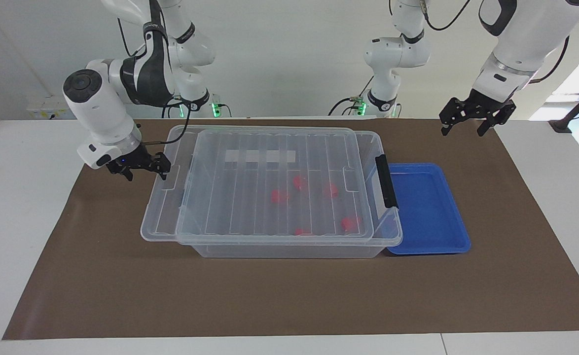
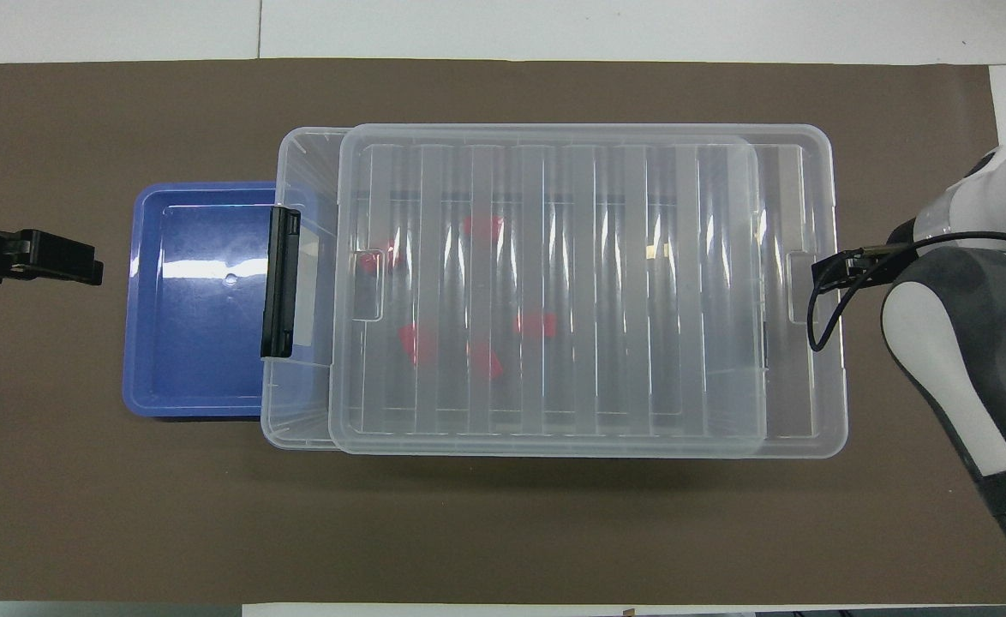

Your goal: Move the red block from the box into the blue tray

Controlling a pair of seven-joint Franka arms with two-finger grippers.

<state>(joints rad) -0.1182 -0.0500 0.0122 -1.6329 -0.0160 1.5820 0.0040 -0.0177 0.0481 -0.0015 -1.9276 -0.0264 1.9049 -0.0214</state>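
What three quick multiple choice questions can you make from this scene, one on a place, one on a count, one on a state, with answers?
1. Where is the blue tray?
A. Beside the box, toward the left arm's end
B. On the lid
C. Inside the box

2. How many red blocks show through the lid?
A. Two
B. Five
C. Eight

3. The blue tray is:
A. Empty
B. Holding a block
C. Upside down

Answers: A, it touches the box end with the black clip handle; B, five red shapes show; A, only bare blue floor shows.
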